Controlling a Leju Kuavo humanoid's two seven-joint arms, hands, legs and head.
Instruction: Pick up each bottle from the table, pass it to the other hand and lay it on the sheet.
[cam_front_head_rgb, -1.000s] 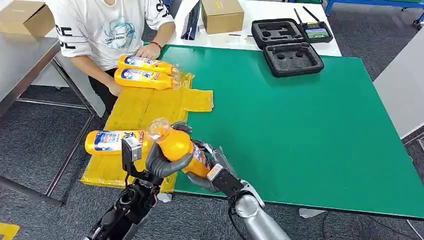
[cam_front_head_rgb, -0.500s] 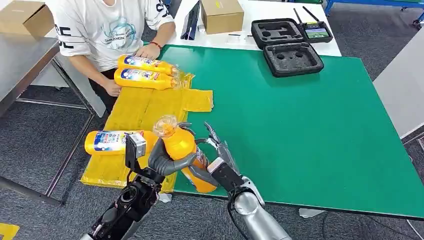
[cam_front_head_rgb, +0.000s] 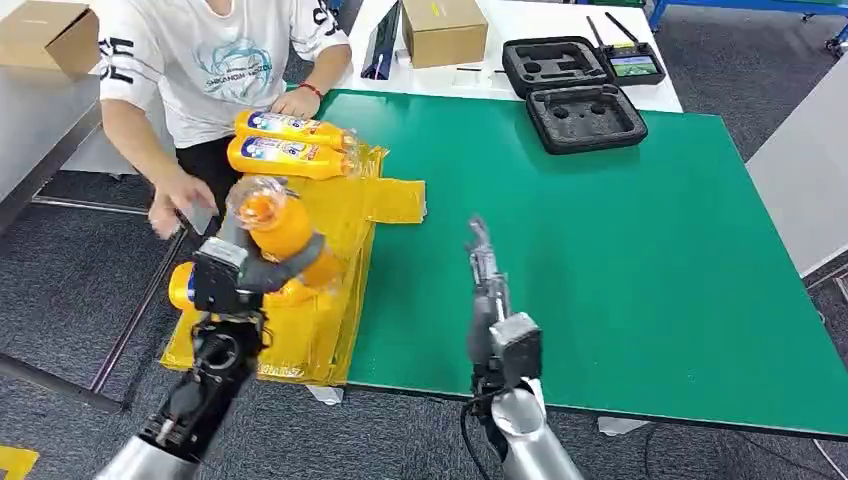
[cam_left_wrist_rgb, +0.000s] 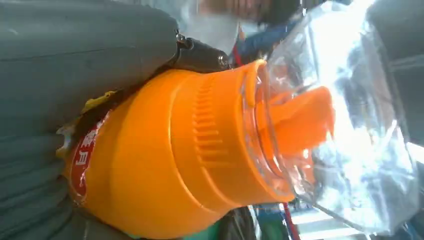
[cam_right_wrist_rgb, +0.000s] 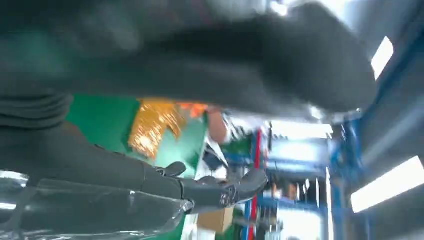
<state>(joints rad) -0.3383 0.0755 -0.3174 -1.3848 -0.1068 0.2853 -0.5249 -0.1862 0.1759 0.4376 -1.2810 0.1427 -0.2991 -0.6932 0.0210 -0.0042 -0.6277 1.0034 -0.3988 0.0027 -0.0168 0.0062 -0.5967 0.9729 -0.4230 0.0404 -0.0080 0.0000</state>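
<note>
The left hand grips an orange plastic bottle with a clear cap above the yellow sheet; the right hand, fingers spread, holds nothing.

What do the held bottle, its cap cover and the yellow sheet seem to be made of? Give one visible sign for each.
Bottle in the left hand: probably opaque orange plastic, smooth with moulded ribs at the neck. Cap cover: clear glossy plastic, since the orange spout shows through. Yellow sheet: seemingly thin plastic film, shiny and crinkled; it could be a bag.
</note>
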